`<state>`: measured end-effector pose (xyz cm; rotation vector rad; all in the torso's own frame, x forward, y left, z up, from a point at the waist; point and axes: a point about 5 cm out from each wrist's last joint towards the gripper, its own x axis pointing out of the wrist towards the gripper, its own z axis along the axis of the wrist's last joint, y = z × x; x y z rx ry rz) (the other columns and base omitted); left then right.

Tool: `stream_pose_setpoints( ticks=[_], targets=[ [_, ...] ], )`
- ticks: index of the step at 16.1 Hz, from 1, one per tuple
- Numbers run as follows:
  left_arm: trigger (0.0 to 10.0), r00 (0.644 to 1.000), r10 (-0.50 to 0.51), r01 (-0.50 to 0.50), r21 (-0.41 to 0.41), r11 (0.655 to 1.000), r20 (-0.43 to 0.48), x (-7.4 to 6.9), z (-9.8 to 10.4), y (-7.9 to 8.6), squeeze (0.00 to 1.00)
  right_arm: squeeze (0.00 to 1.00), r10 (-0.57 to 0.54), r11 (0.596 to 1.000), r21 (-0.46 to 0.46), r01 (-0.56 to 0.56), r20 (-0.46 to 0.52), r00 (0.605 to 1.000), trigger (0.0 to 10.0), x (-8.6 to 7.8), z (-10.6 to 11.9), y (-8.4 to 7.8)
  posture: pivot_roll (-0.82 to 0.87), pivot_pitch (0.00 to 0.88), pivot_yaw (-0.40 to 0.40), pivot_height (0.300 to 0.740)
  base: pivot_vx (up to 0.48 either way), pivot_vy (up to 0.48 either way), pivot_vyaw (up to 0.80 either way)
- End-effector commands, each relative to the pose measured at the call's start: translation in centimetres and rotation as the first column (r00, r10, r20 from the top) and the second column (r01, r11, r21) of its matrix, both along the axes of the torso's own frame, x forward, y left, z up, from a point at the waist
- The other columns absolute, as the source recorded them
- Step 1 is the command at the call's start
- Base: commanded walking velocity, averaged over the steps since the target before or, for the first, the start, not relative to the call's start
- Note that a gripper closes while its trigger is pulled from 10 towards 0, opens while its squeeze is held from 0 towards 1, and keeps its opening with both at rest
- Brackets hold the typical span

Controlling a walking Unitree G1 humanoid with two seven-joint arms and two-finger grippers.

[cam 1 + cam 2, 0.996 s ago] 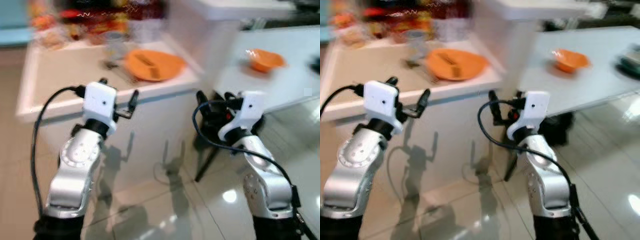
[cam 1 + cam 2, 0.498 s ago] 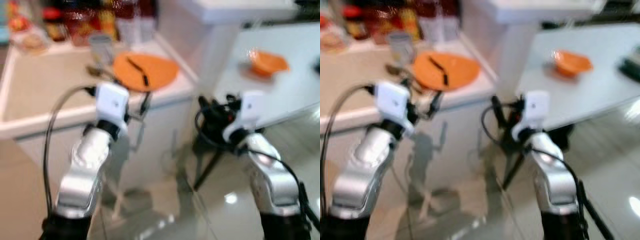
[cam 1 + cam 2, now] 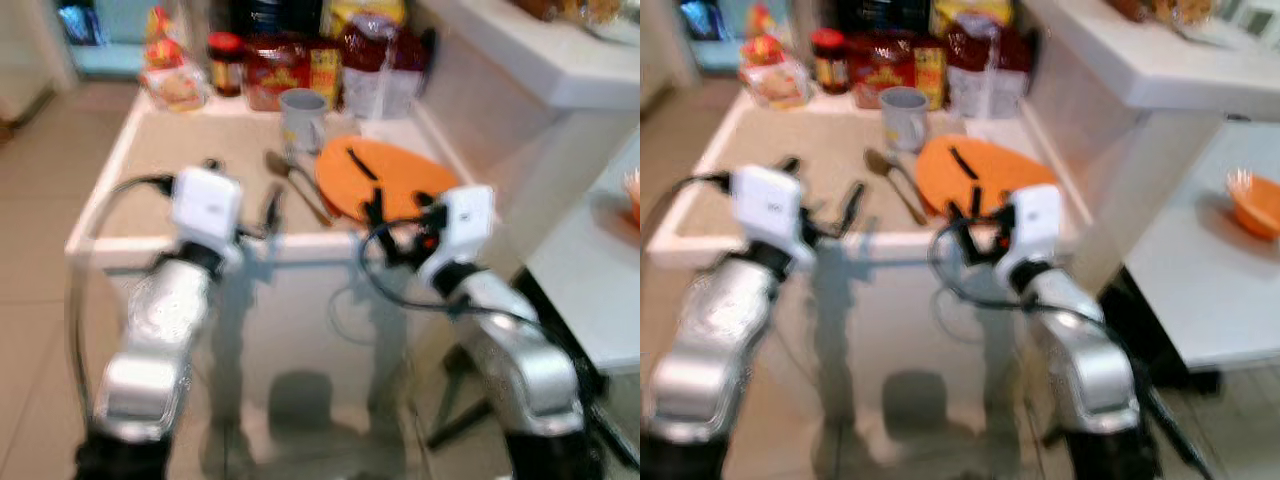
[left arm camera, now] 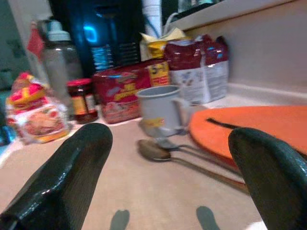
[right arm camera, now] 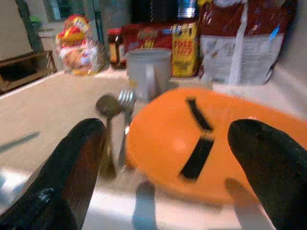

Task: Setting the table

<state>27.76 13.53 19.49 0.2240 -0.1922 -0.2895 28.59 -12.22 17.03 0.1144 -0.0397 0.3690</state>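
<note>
Fingers on both grippers stand wide apart with nothing between them, as I read it from the wrist cameras. My left gripper [image 3: 240, 200] hovers at the near edge of the counter [image 3: 150, 170], its two black fingers [image 4: 72, 167] spread to either side of the wrist picture, and the beige top lies bare between them. My right gripper [image 3: 400, 212] hangs at the same edge, just in front of the orange plate [image 3: 385, 180], and its fingers [image 5: 72, 163] are likewise parted and empty.

Past the right gripper, the plate lies flat on the counter near its right wall, with two flat strips of black tape stuck on it. Just beside the plate's left rim lie a spoon [image 5: 108, 110] and a fork [image 5: 125, 103], side by side, handles toward me. Behind them stands a grey mug [image 3: 302, 118], upright.

Along the back of the counter stand a jar with a red lid [image 3: 226, 62], red and yellow food packets [image 3: 290, 70], a dark red bag [image 3: 385, 62], and a clear packet of snacks [image 3: 172, 80] at the left end. A plastic bottle [image 4: 60, 57] stands behind the jar.

To the right, well apart from the counter, a white table [image 3: 1200, 290] carries an orange bowl [image 3: 1255, 205].
</note>
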Motion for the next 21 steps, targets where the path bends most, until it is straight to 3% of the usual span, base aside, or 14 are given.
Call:
stream_pose_setpoints(
  ticks=[1, 3, 5, 8, 9, 10, 13, 14, 15, 21],
  targets=[
    [10.0, 1.0, -0.004, 0.004, 0.003, 1.0, 0.02, -0.2, 0.4, 0.3, 0.0, 0.0, -0.031, 1.0, 0.007, 0.031, 0.002, 1.0, 10.0, 0.0, 0.3, -0.3, 0.1, 0.0, -0.101, 0.74, 0.0, 0.0, 0.0],
    [10.0, 0.999, -0.037, 0.037, 0.007, 0.999, 0.022, -0.3, 0.4, -0.1, 0.0, 0.0, -0.182, 0.983, 0.003, 0.182, -0.06, 0.981, 10.0, 0.1, -0.4, -1.7, 0.09, 0.0, -0.099, 0.74, 0.0, 0.0, 0.0],
    [10.0, 0.995, -0.092, 0.092, 0.001, 0.996, 0.028, -0.5, 0.4, -0.6, 0.0, 0.0, -0.334, 0.94, 0.031, 0.34, -0.123, 0.934, 10.0, 0.5, -0.8, -3.8, 0.09, 0.0, -0.094, 0.74, 0.0, 0.0, 0.0],
    [10.0, 0.994, -0.104, 0.104, -0.001, 0.995, 0.017, -0.4, 0.4, -0.8, 0.0, 0.0, -0.414, 0.905, 0.052, 0.423, -0.131, 0.901, 10.0, 1.5, -0.1, -5.5, 0.08, 0.0, -0.077, 0.74, 0.0, 0.0, 0.0],
    [10.0, 0.994, -0.11, 0.11, 0.0, 0.994, 0.016, -0.3, 0.4, -0.9, 0.0, 0.98, -0.437, 0.891, 0.064, 0.449, -0.148, 0.887, 10.0, 2.2, 0.4, -6.4, 0.08, 0.0, -0.076, 0.74, 0.0, 0.0, 0.0],
    [10.0, 0.993, -0.12, 0.12, 0.001, 0.993, 0.017, -0.2, 0.5, -1.0, 0.0, 1.0, -0.44, 0.885, 0.065, 0.461, -0.205, 0.874, 10.0, 3.0, 0.3, -7.1, 0.08, 0.0, -0.077, 0.74, 0.0, 0.0, 0.0],
    [10.0, 0.99, -0.138, 0.137, 0.016, 0.99, 0.011, -0.1, 0.4, -1.2, 0.0, 1.0, -0.38, 0.905, 0.09, 0.417, -0.275, 0.883, 10.0, 4.6, -0.1, -7.0, 0.08, 0.0, -0.071, 0.74, 0.0, 0.0, 0.0],
    [10.0, 0.989, -0.146, 0.146, 0.022, 0.989, 0.009, -0.2, 0.4, -1.3, 0.0, 0.59, -0.367, 0.908, 0.097, 0.408, -0.286, 0.885, 10.0, 5.1, -0.1, -7.0, 0.08, 0.0, -0.074, 0.74, 0.0, 0.0, 0.0],
    [10.0, 0.987, -0.158, 0.157, 0.025, 0.987, 0.009, -0.2, 0.5, -1.4, 0.0, 0.0, -0.378, 0.905, 0.083, 0.418, -0.294, 0.878, 10.0, 5.8, 0.0, -7.2, 0.09, 0.0, -0.077, 0.74, 0.0, 0.0, 0.0],
    [10.0, 0.982, -0.188, 0.188, 0.027, 0.982, 0.003, -0.4, 0.5, -1.6, 0.0, 0.0, -0.423, 0.877, 0.078, 0.475, -0.345, 0.838, 10.0, 7.3, 0.2, -8.1, 0.09, 0.0, -0.076, 0.74, 0.0, 0.0, 0.0]
  ],
)
